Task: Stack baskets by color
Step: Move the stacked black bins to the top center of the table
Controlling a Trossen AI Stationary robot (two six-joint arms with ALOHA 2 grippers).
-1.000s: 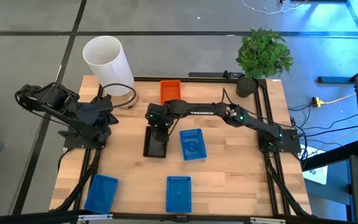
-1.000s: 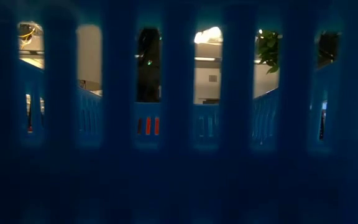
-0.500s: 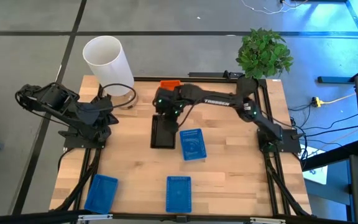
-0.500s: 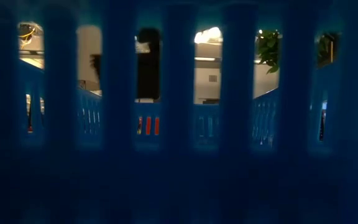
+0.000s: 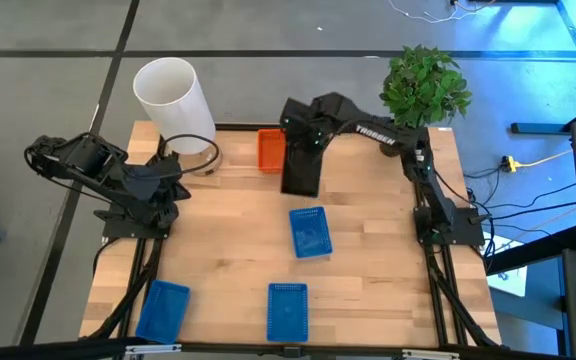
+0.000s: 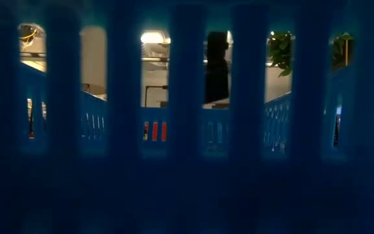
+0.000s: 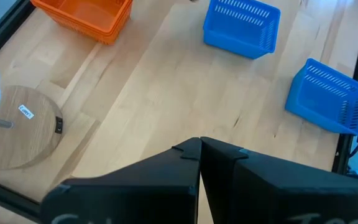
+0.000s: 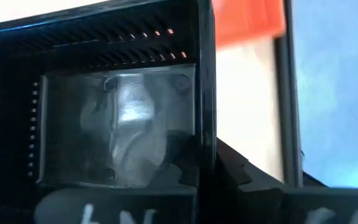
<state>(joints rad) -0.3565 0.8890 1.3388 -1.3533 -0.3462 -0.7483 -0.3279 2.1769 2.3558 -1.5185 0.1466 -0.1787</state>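
My right gripper [image 5: 303,150] is clamped on the rim of a black basket [image 5: 301,172], holding it clear of the table [image 5: 368,260] at the far edge, at about twelve o'clock from the table's centre. In my right wrist view the black basket [image 8: 114,118] fills the left part of the frame, its glossy floor and slotted wall close against my fingers, so the grip sits on one short wall.

Just beside the load, at its nine o'clock, sits the orange basket [image 5: 272,148], resting flat by the far edge. A blue basket [image 5: 308,232] lies near the table's centre, at six o'clock from my load. Two more blue baskets lie along the near edge: one at six o'clock [image 5: 288,311] and one at eight o'clock [image 5: 164,309].

My left gripper [image 7: 200,151] is closed and empty, parked at the table's nine o'clock side. Behind it stand a white cylinder [image 5: 171,95] and, at one o'clock, a plant [image 5: 424,86].

Handling assessment: I judge these baskets light, thin-walled plastic, fairly stiff yet liable to flex at the rim. The mesh gives good purchase; the smooth floor does not. The best hold is mid-way along a short wall, pinching over the rim, so the basket hangs level and nests squarely. A corner grip risks tilting.
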